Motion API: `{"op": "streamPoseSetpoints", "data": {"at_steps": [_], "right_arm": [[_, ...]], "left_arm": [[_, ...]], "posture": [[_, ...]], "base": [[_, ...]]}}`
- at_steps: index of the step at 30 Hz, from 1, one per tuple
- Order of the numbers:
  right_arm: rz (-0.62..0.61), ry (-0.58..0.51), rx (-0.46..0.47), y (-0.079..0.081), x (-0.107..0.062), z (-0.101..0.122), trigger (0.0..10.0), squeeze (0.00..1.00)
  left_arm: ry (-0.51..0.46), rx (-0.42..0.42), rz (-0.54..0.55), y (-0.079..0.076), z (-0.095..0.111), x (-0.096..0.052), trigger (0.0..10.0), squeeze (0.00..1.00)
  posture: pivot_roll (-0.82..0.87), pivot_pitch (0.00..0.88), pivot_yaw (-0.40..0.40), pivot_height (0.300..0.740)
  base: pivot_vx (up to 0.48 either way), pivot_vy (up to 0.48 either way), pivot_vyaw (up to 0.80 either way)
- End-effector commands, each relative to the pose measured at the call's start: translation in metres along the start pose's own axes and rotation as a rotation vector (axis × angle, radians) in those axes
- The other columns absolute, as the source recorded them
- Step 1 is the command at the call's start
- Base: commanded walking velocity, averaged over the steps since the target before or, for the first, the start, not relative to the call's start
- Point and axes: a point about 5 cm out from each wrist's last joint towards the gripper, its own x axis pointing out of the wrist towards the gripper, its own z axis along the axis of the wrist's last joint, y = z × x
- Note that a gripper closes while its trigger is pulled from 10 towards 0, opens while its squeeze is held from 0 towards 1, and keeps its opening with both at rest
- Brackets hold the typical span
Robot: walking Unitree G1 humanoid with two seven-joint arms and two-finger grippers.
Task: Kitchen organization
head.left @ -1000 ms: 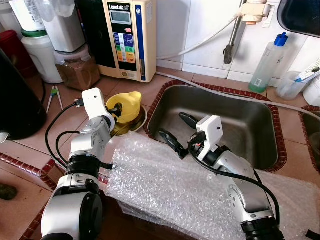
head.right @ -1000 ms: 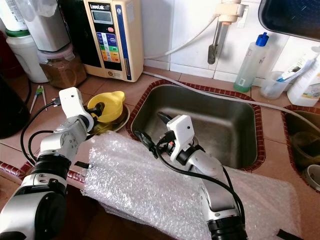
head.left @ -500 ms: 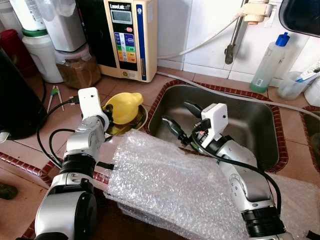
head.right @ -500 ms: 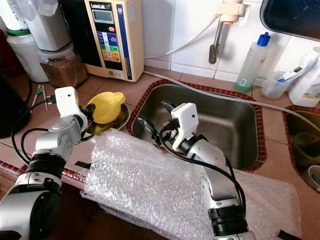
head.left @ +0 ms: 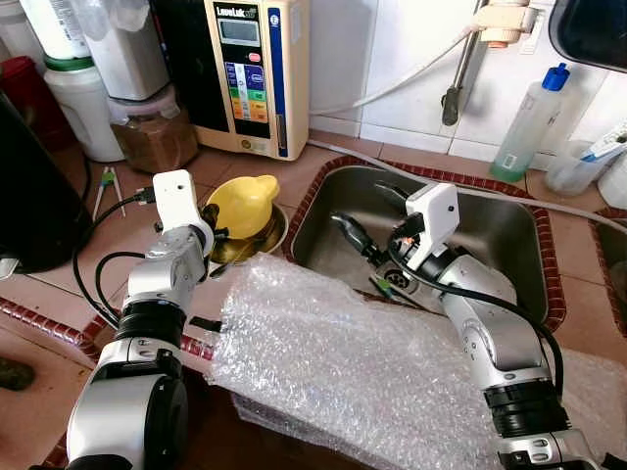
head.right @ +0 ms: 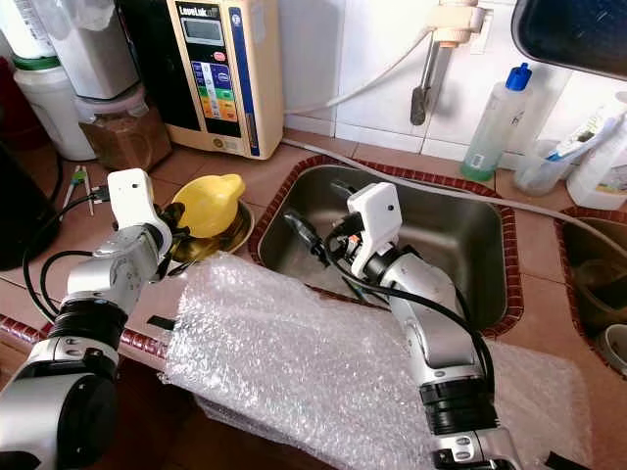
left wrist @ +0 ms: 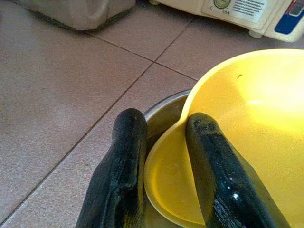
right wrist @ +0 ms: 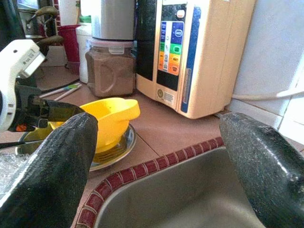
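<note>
Since the earlier frames the right gripper [head.left: 364,214] has been raised from the near rim of the sink [head.left: 509,294] and carried farther over the basin, and it is now held above the drain with its fingers spread wide and nothing between them. The left gripper [left wrist: 164,142] has been kept at the yellow bowl [head.left: 242,204], which was tilted up at first and is still seen tilted in the steel dish [head.right: 233,235].

The bowl's rim is pinched between the left fingers [left wrist: 121,156], one outside the wall and one inside. The bowl is plain glossy yellow plastic with a pouring lip, tipped slightly, its base nested in the dish on the tiled counter [head.left: 127,245] just left of the sink.

A sheet of bubble wrap [head.left: 323,362] is spread over the counter's front edge, below both arms. A cream appliance [head.left: 257,73] is stood against the wall behind the bowl, with a jar [head.left: 152,132] beside it.
</note>
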Motion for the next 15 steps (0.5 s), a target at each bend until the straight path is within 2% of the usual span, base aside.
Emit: {"op": "streamPoseSetpoints", "data": {"at_steps": [1,2,7,15], "right_arm": [[0.010,-0.009,-0.029,-0.004,0.003,0.008,10.0,0.00],[0.011,-0.010,-0.030,-0.004,0.003,0.008,10.0,0.00],[0.041,0.005,-0.042,-0.003,0.003,0.008,10.0,0.00],[0.178,0.075,-0.011,0.010,-0.003,-0.002,10.0,0.00]], "left_arm": [[0.001,-0.005,-0.020,-0.003,0.006,0.000,4.9,0.00],[0.002,-0.011,-0.020,-0.003,0.006,0.000,0.0,0.00],[0.006,-0.066,-0.042,-0.003,0.007,0.000,0.0,0.00],[0.001,-0.071,-0.029,0.000,0.008,0.000,0.0,0.00]], "posture": [[-0.04,0.000,0.034,0.740],[-0.04,0.000,0.035,0.740],[-0.04,0.000,0.036,0.740],[-0.04,0.000,0.035,0.740]], "base": [[0.000,0.000,0.00],[0.000,0.000,0.00],[0.000,0.000,0.00],[0.000,0.000,0.00]]}}
